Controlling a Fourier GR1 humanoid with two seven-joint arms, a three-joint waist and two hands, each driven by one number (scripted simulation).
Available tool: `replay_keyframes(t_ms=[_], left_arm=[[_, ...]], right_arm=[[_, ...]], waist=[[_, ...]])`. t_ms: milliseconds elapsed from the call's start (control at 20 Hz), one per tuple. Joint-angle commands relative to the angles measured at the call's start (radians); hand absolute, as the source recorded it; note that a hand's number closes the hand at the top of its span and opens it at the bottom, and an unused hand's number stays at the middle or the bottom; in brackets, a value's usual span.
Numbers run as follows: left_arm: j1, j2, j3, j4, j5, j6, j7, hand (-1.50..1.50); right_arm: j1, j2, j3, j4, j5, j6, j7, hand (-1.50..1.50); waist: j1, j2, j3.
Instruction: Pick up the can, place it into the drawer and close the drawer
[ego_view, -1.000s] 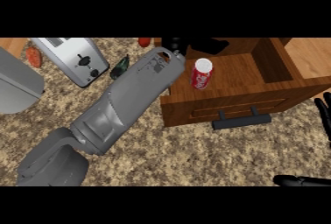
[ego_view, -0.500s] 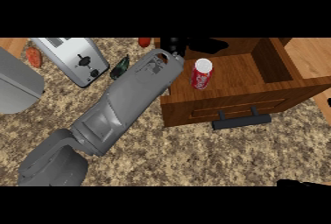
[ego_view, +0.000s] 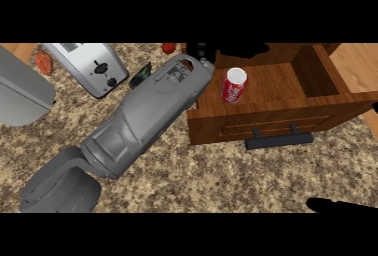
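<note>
Since the can (ego_view: 235, 85) already stands upright inside the open drawer (ego_view: 310, 107), closing comes next. The left hand (ego_view: 201, 50) looks released, just beside it; it should clear before pushing the handle (ego_view: 279, 139).

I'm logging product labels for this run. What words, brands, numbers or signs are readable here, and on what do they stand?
Red can, standing in the open drawer: white script down its side, too blurred to read.
Toaster: dark knobs on its face, no legible markings.
Nothing else in the head view carries text.
</note>
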Motion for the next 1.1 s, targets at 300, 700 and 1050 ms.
replay_keyframes(t_ms=[300,700,1050], left_arm=[[0.005,0.000,-0.040,-0.068,0.033,0.070,-0.019,-1.50],[-0.076,0.013,0.016,-0.032,0.021,0.028,0.053,-1.50],[-0.020,0.089,0.006,-0.159,-0.031,0.047,0.132,-1.50]], right_arm=[[-0.085,-0.079,0.158,0.063,0.414,-0.048,0.009,-1.50],[-0.143,-0.087,0.276,0.302,0.699,-0.148,-0.033,-1.50],[-0.267,-0.055,0.207,0.561,0.742,-0.271,-0.065,-1.50]], waist=[[0.058,-0.016,-0.001],[0.104,-0.023,-0.001],[0.124,-0.032,-0.001]])
